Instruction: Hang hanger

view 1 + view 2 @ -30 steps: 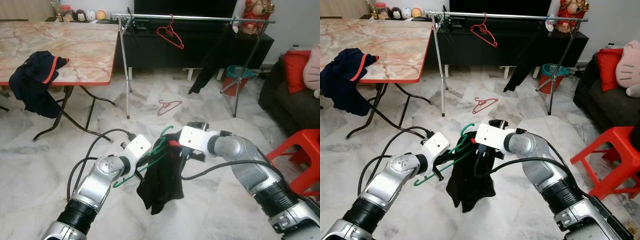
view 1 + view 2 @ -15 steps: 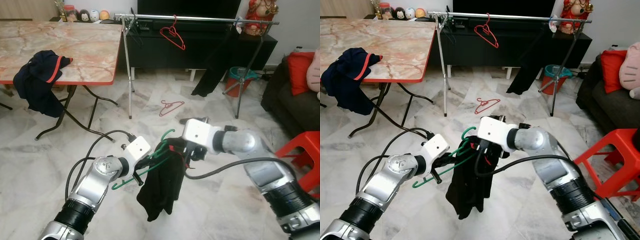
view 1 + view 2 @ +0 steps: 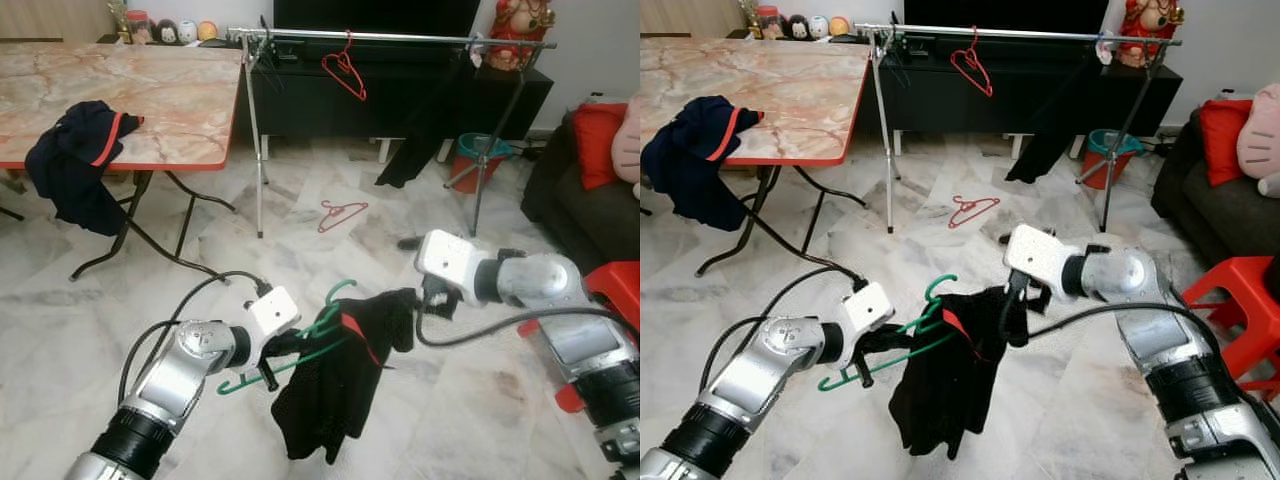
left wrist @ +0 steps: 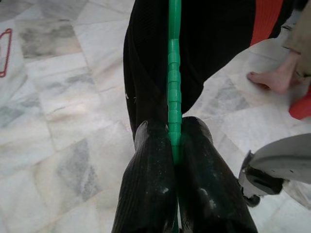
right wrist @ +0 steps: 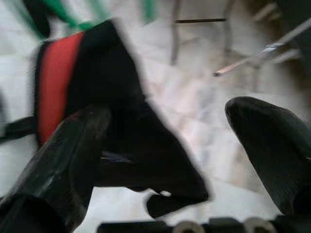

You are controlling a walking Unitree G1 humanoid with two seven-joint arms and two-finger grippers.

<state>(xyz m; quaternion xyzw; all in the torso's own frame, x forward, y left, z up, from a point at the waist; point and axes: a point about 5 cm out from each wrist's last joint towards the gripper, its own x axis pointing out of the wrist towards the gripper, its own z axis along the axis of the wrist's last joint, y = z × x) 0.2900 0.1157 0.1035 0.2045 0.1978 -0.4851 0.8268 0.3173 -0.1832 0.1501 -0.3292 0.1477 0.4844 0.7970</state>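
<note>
My left gripper point(image 3: 268, 360) is shut on the upper sloping arm of a green hanger point(image 3: 322, 325) held low over the floor. In the left wrist view the green arm point(image 4: 174, 73) runs straight out from between the closed fingers point(image 4: 150, 165). A black garment with red trim point(image 3: 335, 400) hangs from the hanger, one corner stretched out to the right. My right gripper point(image 3: 430, 298) is at that corner with its fingers apart. In the blurred right wrist view the cloth point(image 5: 116, 97) lies against one finger point(image 5: 73, 150).
A metal clothes rail point(image 3: 400, 38) stands ahead with a red hanger point(image 3: 343, 70) and dark clothing point(image 3: 420, 130) on it. Another red hanger point(image 3: 340, 213) lies on the floor. A marble-top table point(image 3: 170, 100) with a dark garment point(image 3: 75, 160) is left; a red stool point(image 3: 615, 285) and sofa point(image 3: 590, 200) are right.
My right gripper has moved right, away from the hanger's neck, drawing the garment's corner out sideways. The left gripper and hanger have shifted a little.
</note>
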